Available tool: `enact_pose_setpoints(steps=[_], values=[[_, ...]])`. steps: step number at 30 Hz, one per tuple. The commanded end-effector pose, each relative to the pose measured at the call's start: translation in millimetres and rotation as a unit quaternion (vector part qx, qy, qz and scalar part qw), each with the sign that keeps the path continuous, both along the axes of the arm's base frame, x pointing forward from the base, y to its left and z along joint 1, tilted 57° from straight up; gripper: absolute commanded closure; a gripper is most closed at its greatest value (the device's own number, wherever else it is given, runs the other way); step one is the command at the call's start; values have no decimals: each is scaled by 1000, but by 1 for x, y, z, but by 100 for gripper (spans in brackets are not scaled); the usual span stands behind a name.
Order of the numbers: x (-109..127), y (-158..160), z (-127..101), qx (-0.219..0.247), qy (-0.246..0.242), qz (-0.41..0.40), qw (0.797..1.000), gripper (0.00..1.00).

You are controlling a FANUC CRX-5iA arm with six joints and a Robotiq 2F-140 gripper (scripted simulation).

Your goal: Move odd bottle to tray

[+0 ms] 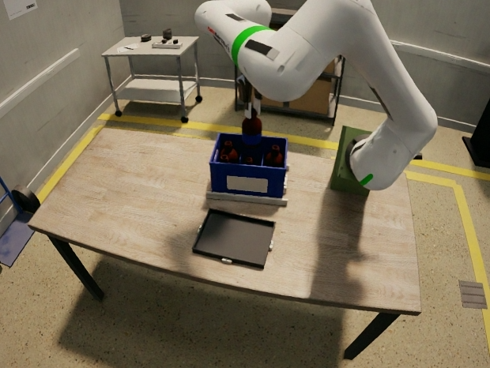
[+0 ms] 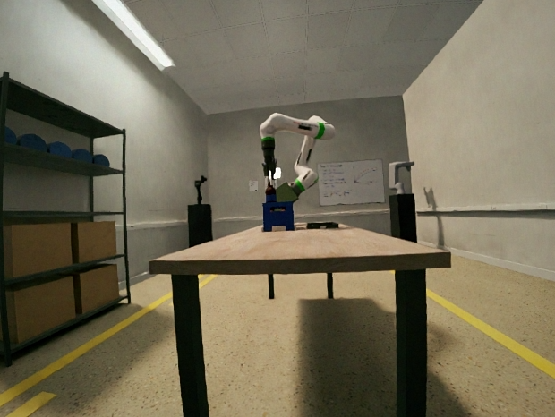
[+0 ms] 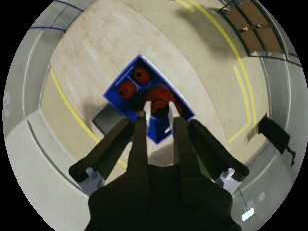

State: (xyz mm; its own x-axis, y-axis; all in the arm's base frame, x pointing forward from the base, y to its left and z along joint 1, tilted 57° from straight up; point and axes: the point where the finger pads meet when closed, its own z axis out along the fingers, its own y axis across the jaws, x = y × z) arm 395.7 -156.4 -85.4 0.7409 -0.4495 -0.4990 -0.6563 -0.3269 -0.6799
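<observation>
My gripper [image 1: 252, 113] [image 2: 269, 182] [image 3: 159, 108] is shut on the neck of a brown bottle [image 1: 251, 125] [image 2: 269, 191] [image 3: 161, 92] with a blue label. The bottle is upright and raised over the back of the blue crate [image 1: 218, 175] [image 2: 277, 219] [image 3: 158, 135], its shoulder and label above the rim; I cannot tell whether its base is clear of the rim. Four other bottles stand inside, among them one at the right [image 1: 274, 157] and one at back left [image 1: 228, 151]. Neck differences are too small to tell. The black tray [image 1: 237, 237] [image 2: 322, 225] holds no bottle.
A pale strip [image 1: 245, 198] lies along the crate's front side, between crate and tray. Small metallic pieces sit at the tray's edges, one at its front [image 1: 227, 260]. The green robot base [image 1: 344, 166] stands right of the crate.
</observation>
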Motion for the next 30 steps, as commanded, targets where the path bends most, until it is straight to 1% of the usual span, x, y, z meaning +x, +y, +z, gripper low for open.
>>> enact_pose_setpoints(steps=[1,30], values=[[0,-1,0,-1,0,0,1000,90],[-3,-17,10,-1,0,0,1000,90]])
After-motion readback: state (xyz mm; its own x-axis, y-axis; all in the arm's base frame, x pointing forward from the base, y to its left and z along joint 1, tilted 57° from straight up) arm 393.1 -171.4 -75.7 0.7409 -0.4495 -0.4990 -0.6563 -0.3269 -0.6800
